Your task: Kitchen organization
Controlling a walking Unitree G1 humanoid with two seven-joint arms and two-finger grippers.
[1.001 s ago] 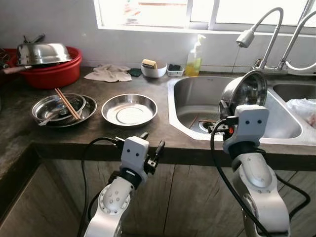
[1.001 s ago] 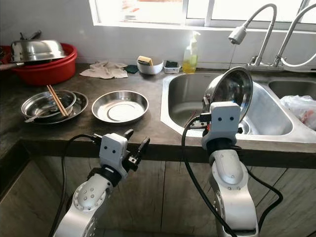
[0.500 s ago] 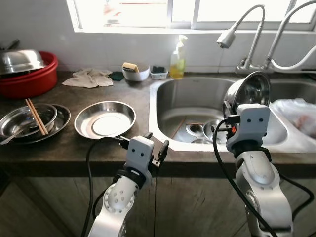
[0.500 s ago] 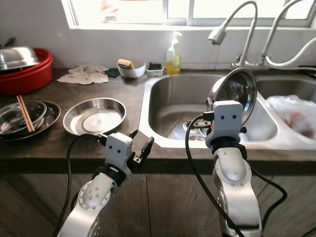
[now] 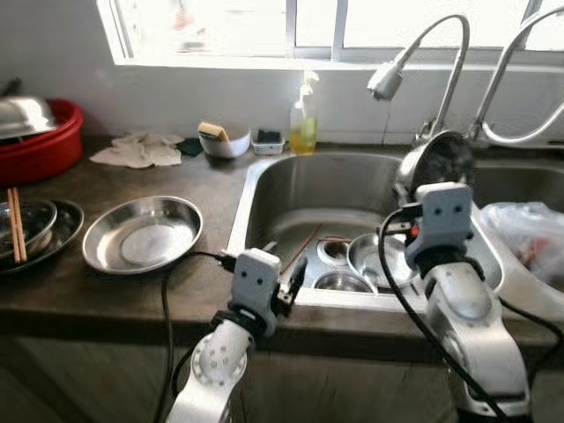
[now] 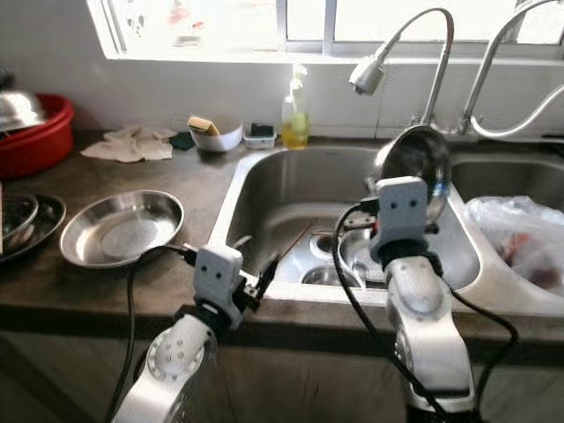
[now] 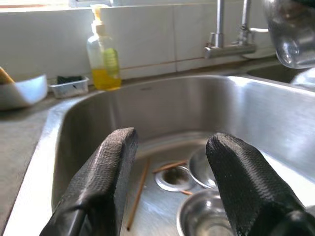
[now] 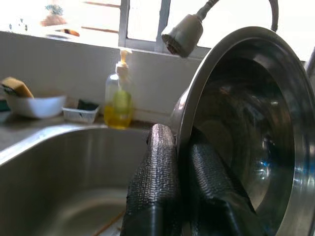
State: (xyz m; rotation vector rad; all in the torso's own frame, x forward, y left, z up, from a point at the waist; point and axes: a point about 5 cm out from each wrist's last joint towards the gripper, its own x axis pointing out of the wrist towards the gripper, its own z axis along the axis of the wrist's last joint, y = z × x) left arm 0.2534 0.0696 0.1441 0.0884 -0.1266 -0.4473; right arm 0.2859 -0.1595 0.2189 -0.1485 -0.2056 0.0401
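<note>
Right gripper (image 8: 179, 196): ribbed black fingers clenched on rim of shiny round steel bowl (image 8: 246, 137), above steel sink (image 5: 291, 189).
Left gripper (image 7: 172, 187): fingers spread, empty.

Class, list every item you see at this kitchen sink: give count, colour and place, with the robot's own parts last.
Held bowl: one, steel, tilted above sink.
Sink: one, steel, centre.
Small bowls: two, steel, on sink floor.
Chopsticks: brown, by the drain; count unclear.
Soap bottle: one, yellow, behind sink.
White bowl: one, with sponge, back counter.
Cloth: one, pale, back counter.
Pan: one, steel, counter.
Basin: one, red, far left.
Plastic bag: one, right.
Faucets: two.
Left gripper: open, at the sink's front edge.
Right gripper: fingers clamp the rim.
</note>
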